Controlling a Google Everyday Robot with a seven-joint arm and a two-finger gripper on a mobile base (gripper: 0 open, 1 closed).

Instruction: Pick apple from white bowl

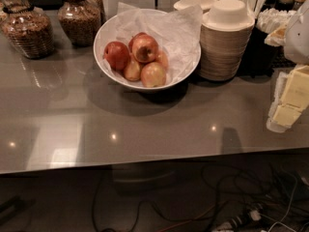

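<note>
The white bowl (102, 38) stands at the back middle of the grey counter, lined with crumpled white paper, and holds several apples. The red-orange apple (145, 48) with a dark stem hollow lies on top of the pile. A dark-red apple (117, 55) lies to its left, and paler yellow-pink apples (153, 74) lie in front of it. My gripper (288, 99), pale yellow and white, is at the right edge of the view. It hangs over the counter, well to the right of the bowl and apart from it, and it is partly cut off by the edge of the view.
A stack of beige disposable bowls (226, 37) stands right beside the white bowl. Glass jars of grain (29, 30) (79, 18) stand at the back left. Utensils and napkins (273, 18) are at the back right. Cables (231, 211) lie on the floor below the counter's front edge.
</note>
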